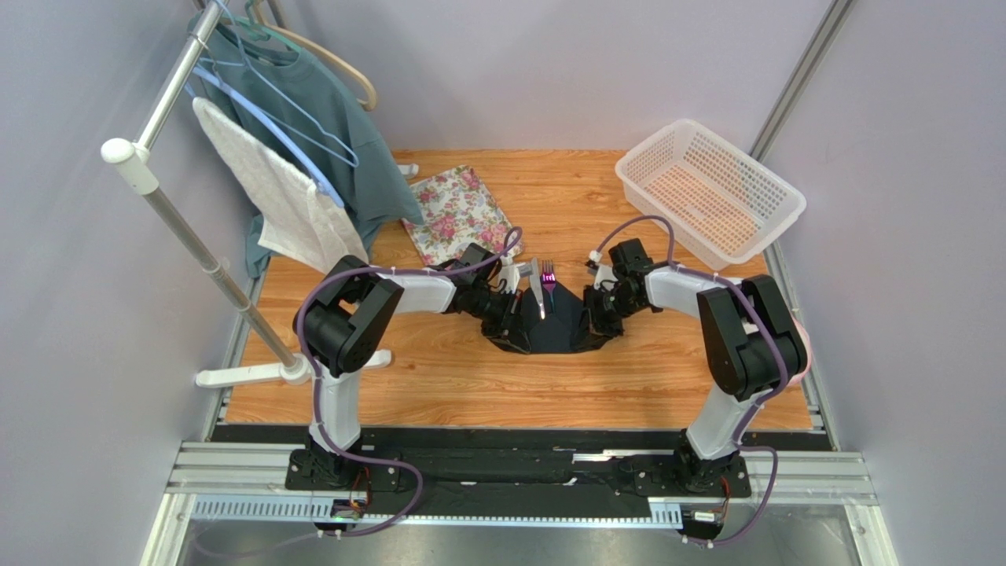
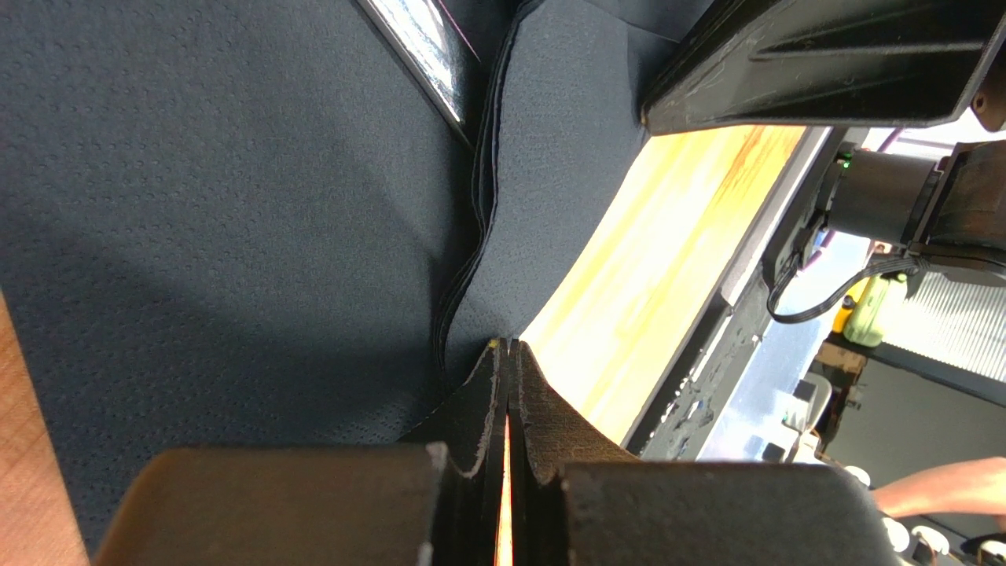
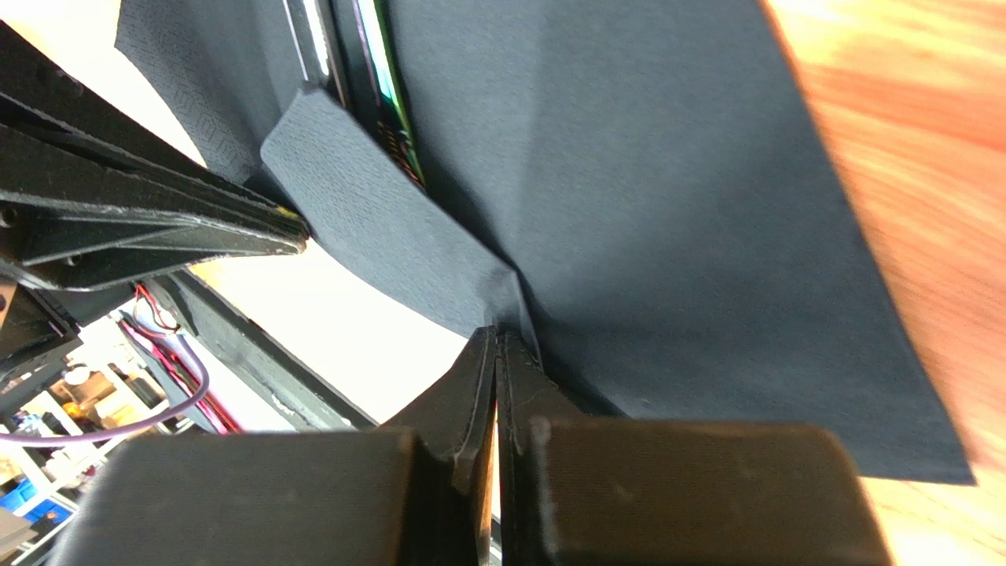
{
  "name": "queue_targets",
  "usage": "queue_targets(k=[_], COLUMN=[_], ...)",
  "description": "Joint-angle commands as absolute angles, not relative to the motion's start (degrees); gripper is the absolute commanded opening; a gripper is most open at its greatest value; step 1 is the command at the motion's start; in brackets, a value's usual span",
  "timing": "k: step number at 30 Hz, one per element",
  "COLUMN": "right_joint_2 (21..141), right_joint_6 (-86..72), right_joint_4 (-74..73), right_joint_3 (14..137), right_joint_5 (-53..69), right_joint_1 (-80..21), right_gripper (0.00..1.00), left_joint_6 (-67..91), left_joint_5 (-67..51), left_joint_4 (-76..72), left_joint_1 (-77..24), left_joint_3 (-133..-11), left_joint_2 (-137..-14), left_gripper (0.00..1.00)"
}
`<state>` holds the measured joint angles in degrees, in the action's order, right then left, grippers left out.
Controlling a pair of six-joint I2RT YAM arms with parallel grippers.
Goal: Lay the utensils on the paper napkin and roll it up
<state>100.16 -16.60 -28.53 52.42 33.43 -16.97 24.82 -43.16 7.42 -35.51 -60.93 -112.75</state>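
**Napkin pinched at both sides, wrap already begun**

The fork and knife lie side by side down the middle of the paper napkin, with their far ends sticking out past its far edge. The placing step therefore looks done and the rolling step is in hand. The black sheet is drawn up at its near edge and does not lie flat on the surface.

The left fingers are pressed together with only a sliver of light between them, clamped on a fold at the napkin's left side. The wrist view shows the paper puckering into the pinch, with wood visible under the lifted edge. The right fingers are likewise closed tight on a gathered fold at the napkin's right side. Each arm holds paper only. Neither touches the utensils, whose near ends are tucked under the flap folded up from the napkin's near edge.

As I judge it, the next move calls for the near flap to be carried further over the utensils and laid down. The bundle would then be turned toward the napkin's far edge. The paper is thin, so pulling both sides at once could tear it or slide the utensils off its far edge. One arm should probably yield as the other folds.
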Motion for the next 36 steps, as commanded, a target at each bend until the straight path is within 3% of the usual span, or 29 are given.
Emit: queue_targets(k=[1, 21, 36], right_joint_2=[99.0, 99.0, 99.5], right_joint_6=[-12.1, -10.4, -11.4], right_joint_4=[-30.1, -30.0, -28.2], right_joint_3=[50.3, 48.2, 47.8], right_joint_5=[28.9, 28.8, 28.7], right_joint_1=[-14.9, -11.3, -11.3], right_gripper=[0.02, 0.02, 0.02], left_joint_6=[23.6, 23.0, 22.0], left_joint_5=[-38.9, -40.4, -40.0], left_joint_4=[9.7, 10.0, 11.0], left_joint_1=[-35.1, -34.1, -31.6], left_joint_3=[-60.1, -59.1, -55.3], left_joint_2=[-115.0, -113.8, -109.2], left_gripper=[0.0, 0.0, 0.06])
